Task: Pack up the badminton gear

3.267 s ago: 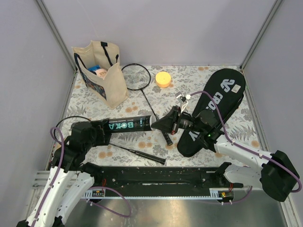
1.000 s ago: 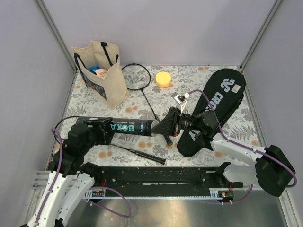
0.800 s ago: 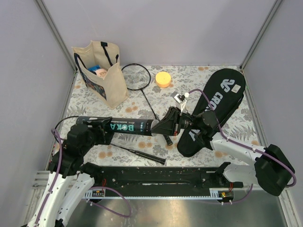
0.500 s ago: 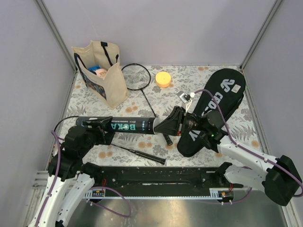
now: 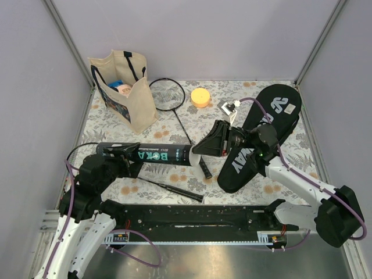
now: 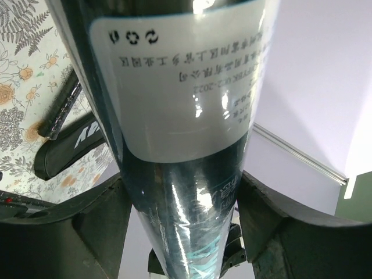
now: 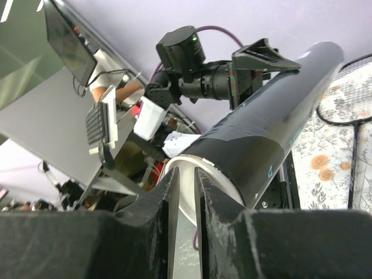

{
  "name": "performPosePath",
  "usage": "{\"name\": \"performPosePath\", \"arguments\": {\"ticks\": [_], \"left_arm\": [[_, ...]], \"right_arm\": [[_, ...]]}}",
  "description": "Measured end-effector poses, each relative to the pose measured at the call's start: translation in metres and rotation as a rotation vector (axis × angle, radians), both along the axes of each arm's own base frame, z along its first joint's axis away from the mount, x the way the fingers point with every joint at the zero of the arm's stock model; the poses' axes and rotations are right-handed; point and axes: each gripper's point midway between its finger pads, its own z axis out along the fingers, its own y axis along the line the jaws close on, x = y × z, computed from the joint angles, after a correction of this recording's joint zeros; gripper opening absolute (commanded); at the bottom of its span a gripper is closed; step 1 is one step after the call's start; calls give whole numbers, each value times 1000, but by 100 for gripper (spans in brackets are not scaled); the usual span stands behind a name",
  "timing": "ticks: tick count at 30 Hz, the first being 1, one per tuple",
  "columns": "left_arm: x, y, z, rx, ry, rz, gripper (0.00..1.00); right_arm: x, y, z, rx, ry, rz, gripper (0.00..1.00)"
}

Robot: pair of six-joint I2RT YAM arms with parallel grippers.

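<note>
Our right arm swung toward 1 o'clock; right end effector [image 5: 197, 149] is part open at the tube's [image 5: 156, 154] white rim, left end effector [image 5: 119, 154] clamps its 9 o'clock end.

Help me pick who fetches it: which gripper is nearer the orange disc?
Right. The right gripper, at the right end of the tube, is just nearside of the orange disc; the left gripper clamps the tube farther left.

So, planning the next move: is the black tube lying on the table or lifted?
Lifted: left claw clamps the tube, right claw is part open at its white end; right wrist view shows table beneath.
</note>
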Motion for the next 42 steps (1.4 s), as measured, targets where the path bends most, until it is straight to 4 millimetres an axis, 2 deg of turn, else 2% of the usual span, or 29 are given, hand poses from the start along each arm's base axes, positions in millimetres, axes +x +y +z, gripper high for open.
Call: {"name": "performPosePath", "arguments": {"ticks": [8,14,21,29,35,38,40,41,42], "left_arm": [[3,-3,5,-14,-20,-10,23],[12,-7,-10,-30,33,-2,24],[14,-7,-12,-63,48,13,24],[28,-1,-33,-59,122,80,24],[32,1,-33,-74,127,102,24],[33,2,-34,-75,127,115,24],[34,4,-33,-74,122,125,24],[34,5,-32,-75,117,128,24],[33,5,-31,-77,112,128,24]], "right_arm": [[-5,7,8,35,33,182,22],[1,11,2,41,67,215,22],[6,15,4,94,-10,171,26],[19,40,2,192,-102,77,26],[31,43,6,251,-161,-20,27],[34,43,7,259,-159,-39,37],[34,40,10,265,-154,-49,50],[33,38,11,266,-149,-53,62],[32,36,14,266,-148,-56,65]]}}
